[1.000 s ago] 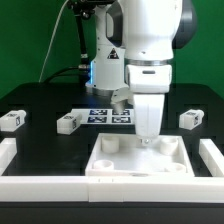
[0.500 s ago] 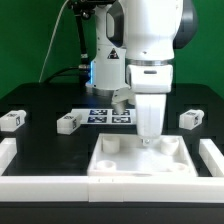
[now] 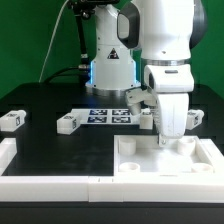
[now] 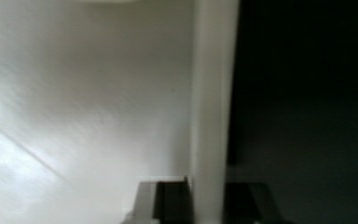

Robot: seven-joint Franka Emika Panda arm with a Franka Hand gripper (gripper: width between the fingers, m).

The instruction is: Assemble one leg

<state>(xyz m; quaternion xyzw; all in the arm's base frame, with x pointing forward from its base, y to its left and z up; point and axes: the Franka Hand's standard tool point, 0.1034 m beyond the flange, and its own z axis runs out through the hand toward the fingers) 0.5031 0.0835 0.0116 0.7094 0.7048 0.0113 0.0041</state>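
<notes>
A large white square tray-like part lies on the black table, toward the exterior view's right and near the front. Round sockets sit in its corners, and a raised wall runs around it. Behind it, near the table's middle, the marker board lies flat with its black-and-white tags facing up. A low white rail borders the table's front edge, just beside the tray-like part. A green backdrop fills the background.
</notes>
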